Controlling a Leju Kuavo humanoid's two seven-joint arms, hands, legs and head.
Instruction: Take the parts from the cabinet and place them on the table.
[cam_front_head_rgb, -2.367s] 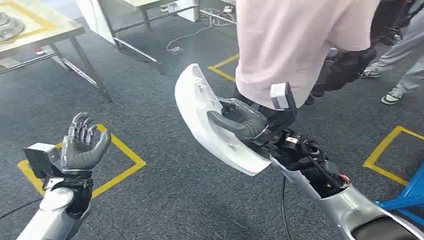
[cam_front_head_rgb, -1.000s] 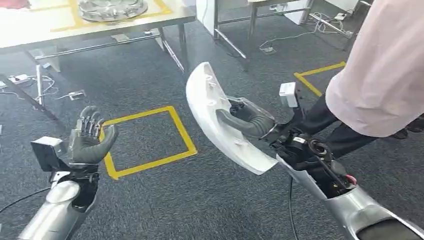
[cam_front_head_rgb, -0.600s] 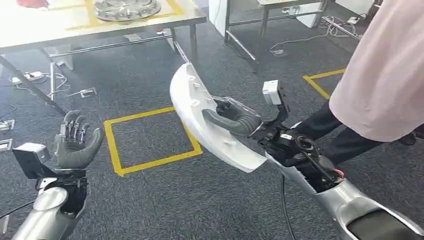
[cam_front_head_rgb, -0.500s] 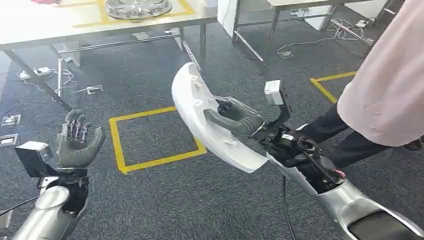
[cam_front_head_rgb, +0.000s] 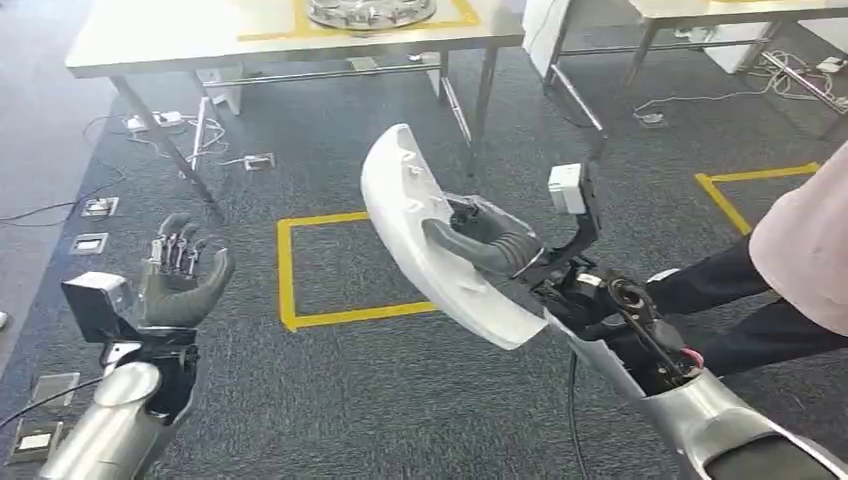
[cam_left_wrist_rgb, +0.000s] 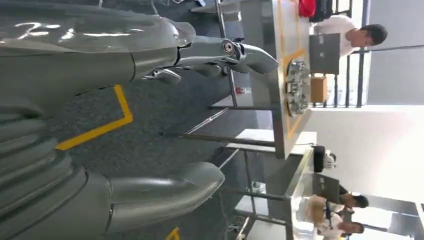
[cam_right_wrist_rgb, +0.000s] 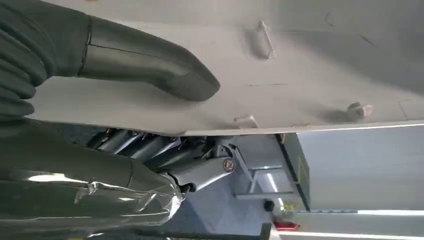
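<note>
My right hand (cam_front_head_rgb: 485, 243) grips a long curved white plastic part (cam_front_head_rgb: 420, 235), thumb across its inner face, holding it up in front of me over the carpet. The right wrist view shows the thumb (cam_right_wrist_rgb: 150, 62) pressed on the white part (cam_right_wrist_rgb: 280, 75) with the fingers under its edge. My left hand (cam_front_head_rgb: 178, 280) is raised at the lower left, palm up, fingers apart and holding nothing; its thumb (cam_left_wrist_rgb: 165, 187) and fingers (cam_left_wrist_rgb: 235, 52) stand apart. Ahead at the top stands the light table (cam_front_head_rgb: 170, 40) with a silver round part (cam_front_head_rgb: 370, 12) inside a yellow tape frame.
A yellow tape square (cam_front_head_rgb: 345, 270) marks the grey carpet between me and the table. Cables and floor sockets (cam_front_head_rgb: 150, 125) lie under the table's left end. A person in a pink top and dark trousers (cam_front_head_rgb: 770, 300) stands close on my right. A second table (cam_front_head_rgb: 700, 10) is at the top right.
The whole view has swung: the table, floor square and person have shifted rightward across the frames. My right hand still holds the white part, my left hand stays raised with nothing in it.
</note>
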